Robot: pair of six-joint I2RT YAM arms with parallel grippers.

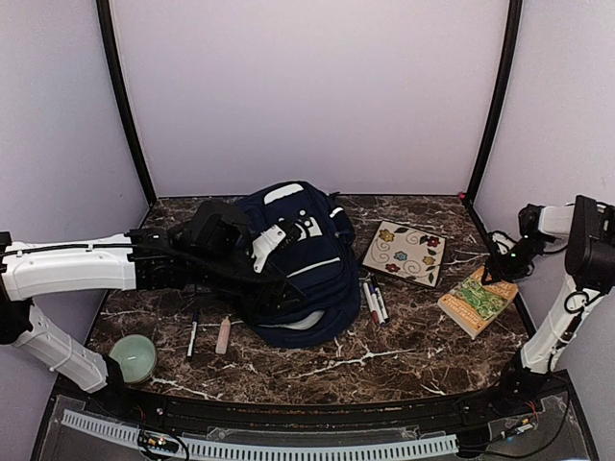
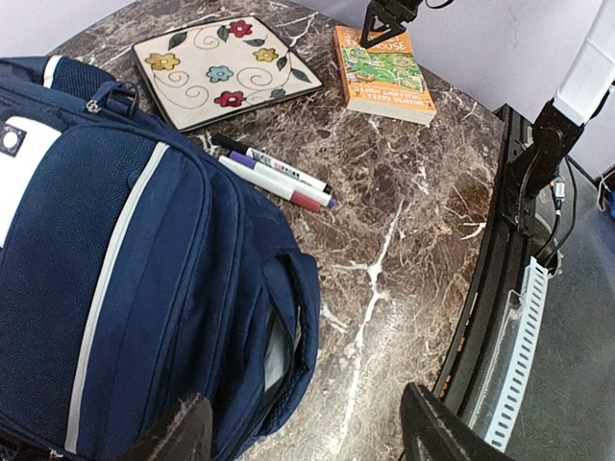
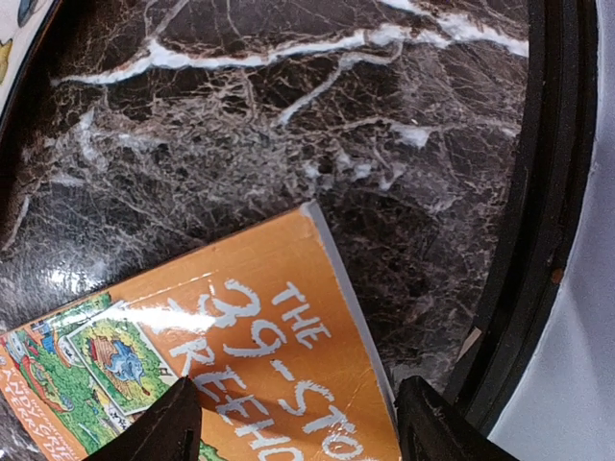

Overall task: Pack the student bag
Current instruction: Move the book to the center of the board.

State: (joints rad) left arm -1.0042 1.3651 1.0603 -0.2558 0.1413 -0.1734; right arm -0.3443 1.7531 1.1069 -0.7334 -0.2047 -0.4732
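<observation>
- The bag [image 1: 298,264] lies flat in the middle of the bench [image 1: 404,360], a touch toward the far edge, its long axis running near edge to far edge.
- The left tool [image 2: 303,427] hangs over the bag's near end, jaws wide, gripping nothing, with a slit of grey lining [image 2: 276,353] just beside it.
- The right tool [image 3: 303,423] hovers open over the book [image 3: 240,355] by the right edge, well apart from the bag.
- The left arm is nearer the bag, so the book must travel toward the left edge.
</observation>
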